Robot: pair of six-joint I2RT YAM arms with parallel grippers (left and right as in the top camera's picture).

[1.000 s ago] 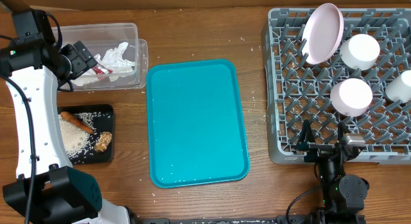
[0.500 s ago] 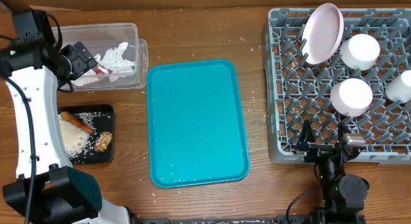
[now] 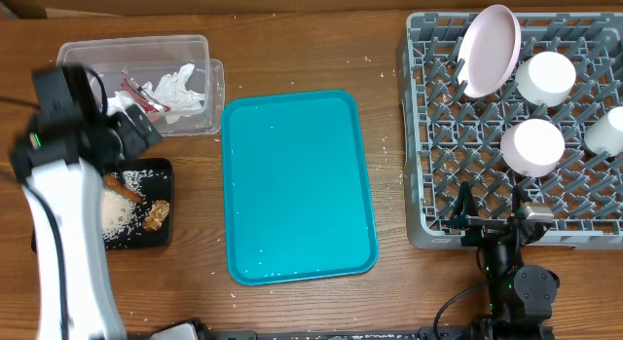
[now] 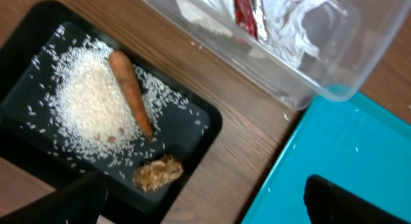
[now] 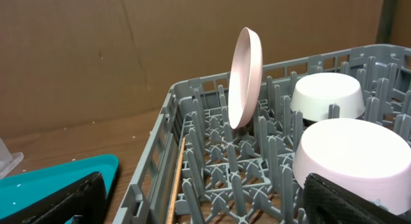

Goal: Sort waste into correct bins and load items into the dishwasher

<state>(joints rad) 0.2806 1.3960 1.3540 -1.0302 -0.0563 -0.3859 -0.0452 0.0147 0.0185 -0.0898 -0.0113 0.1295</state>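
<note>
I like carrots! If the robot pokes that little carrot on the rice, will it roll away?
Probably only a little. The carrot is thin and tapered, so it would likely roll in a curve, and the rice under it should slow it. It looks stiff and light, so it likely lifts without bending.

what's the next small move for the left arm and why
Probably lower the left gripper toward the right edge of the black tray, empty. Its jaws are open with nothing between them, the teal tray is bare, the napkin and wrapper lie in the clear tub, and the rice and carrot sit in the black tray, so the food there seems left to pick.
</note>
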